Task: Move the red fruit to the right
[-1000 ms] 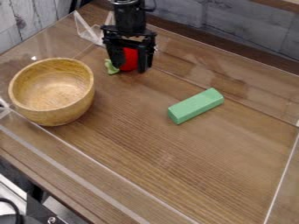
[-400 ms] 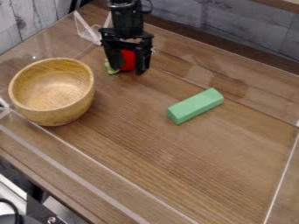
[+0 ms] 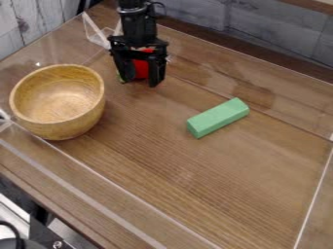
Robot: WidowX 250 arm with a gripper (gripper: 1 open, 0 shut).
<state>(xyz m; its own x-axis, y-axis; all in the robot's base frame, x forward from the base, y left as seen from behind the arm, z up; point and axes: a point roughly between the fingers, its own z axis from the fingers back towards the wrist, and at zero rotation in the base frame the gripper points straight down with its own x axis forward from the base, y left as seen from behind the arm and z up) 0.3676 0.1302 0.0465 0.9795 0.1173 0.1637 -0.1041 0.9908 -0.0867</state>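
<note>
The red fruit (image 3: 134,68) is a small glossy red toy with a green leafy end (image 3: 120,74). It lies on the wooden table at the back left, just right of the wooden bowl (image 3: 56,100). My black gripper (image 3: 138,70) hangs straight down over it with one finger on each side of the fruit. The fingers hide most of the fruit. I cannot tell whether they press on it.
A green rectangular block (image 3: 217,117) lies right of centre. Clear acrylic walls (image 3: 156,222) ring the table. A brick wall stands behind.
The gripper has shifted slightly left and down around the red fruit. The bowl and green block have not moved.
</note>
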